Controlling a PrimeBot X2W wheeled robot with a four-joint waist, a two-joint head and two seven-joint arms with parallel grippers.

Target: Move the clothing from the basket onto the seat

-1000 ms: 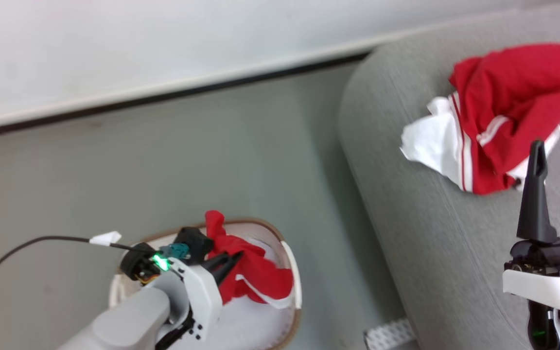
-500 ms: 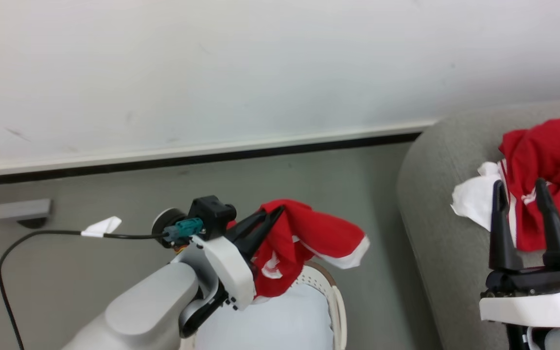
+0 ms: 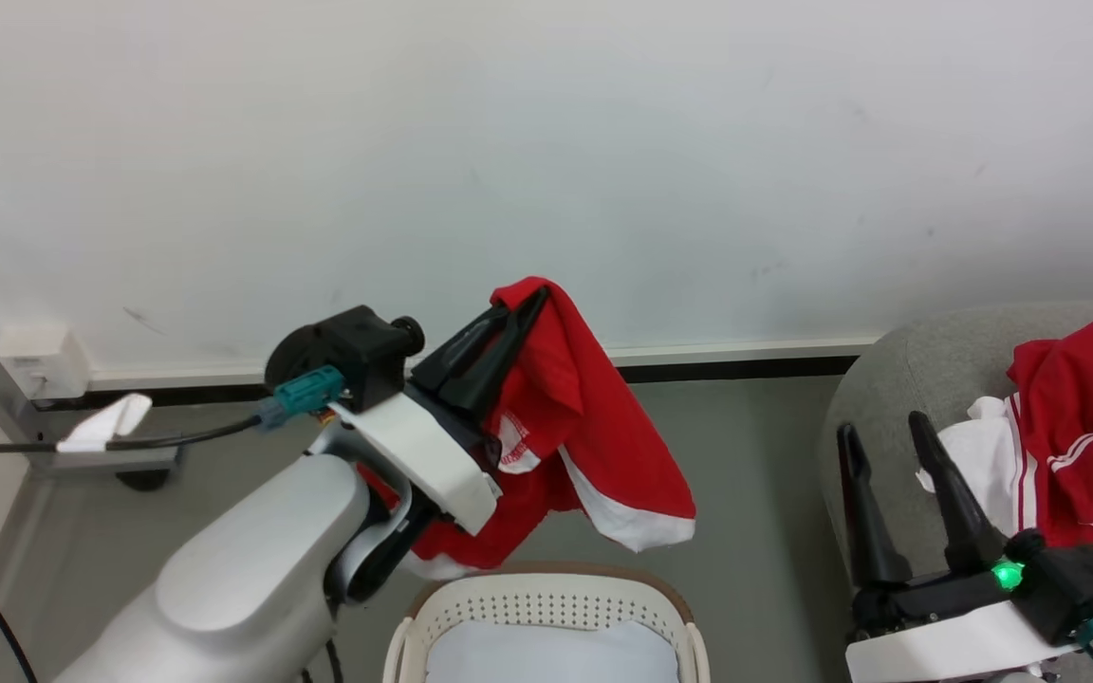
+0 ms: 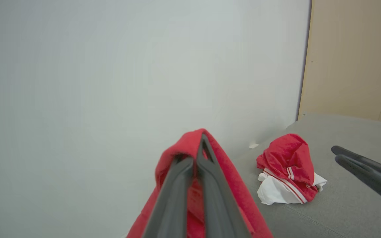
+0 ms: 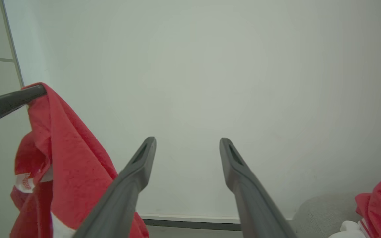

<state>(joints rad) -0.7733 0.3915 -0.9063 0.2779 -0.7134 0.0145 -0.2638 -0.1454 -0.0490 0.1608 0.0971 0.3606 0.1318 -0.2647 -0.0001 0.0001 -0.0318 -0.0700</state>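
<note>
Head view, left tool (image 3: pixel 532 296) pinching red garment (image 3: pixel 594 427) aloft above basket (image 3: pixel 546 593), right tool (image 3: pixel 880 427) spread, empty, near second garment (image 3: pixel 1078 417) on seat (image 3: pixel 898 379).

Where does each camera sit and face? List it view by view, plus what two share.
Head: on the head, facing forward and down at wall, basket, sofa; shows left arm, left hand, right hand.
Left wrist: along the shut left hand toward wall and sofa; right hand at right edge.
Right wrist: along the open right hand toward the wall; left hand at left edge.
Shared: both wrist views show the held garment and the sofa garment.
</note>
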